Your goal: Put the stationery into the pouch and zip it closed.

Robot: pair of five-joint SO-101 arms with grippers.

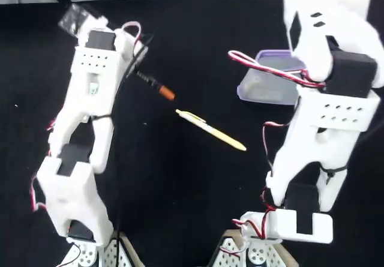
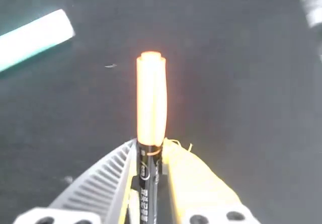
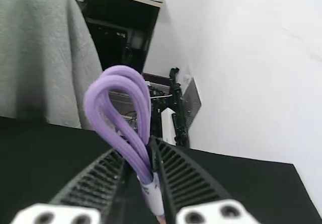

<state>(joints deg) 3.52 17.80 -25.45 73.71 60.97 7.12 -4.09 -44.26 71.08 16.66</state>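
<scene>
The left gripper (image 2: 150,146) is closed tight on a marker (image 2: 151,100). Its two fingers pinch the black barrel, and the orange cap sticks straight out beyond the fingertips. In the high view the same marker (image 1: 157,87) points away from the left gripper (image 1: 137,63), over the black table (image 1: 180,189); whether it touches the cloth cannot be told. A yellow pen (image 1: 211,129) lies flat on the table, further out from the gripper than the marker's cap and apart from it. From the left wrist a white and teal thing shows, off to one side ahead of the cap.

The right gripper (image 3: 150,148) is closed on a purple loop (image 3: 118,98), which rises out between the fingers and curls over above the fingertips. The pouch (image 1: 267,81), translucent with a purple rim, sits at the wrist end of the right arm, partly covered by it, with its mouth turned toward the pen
</scene>
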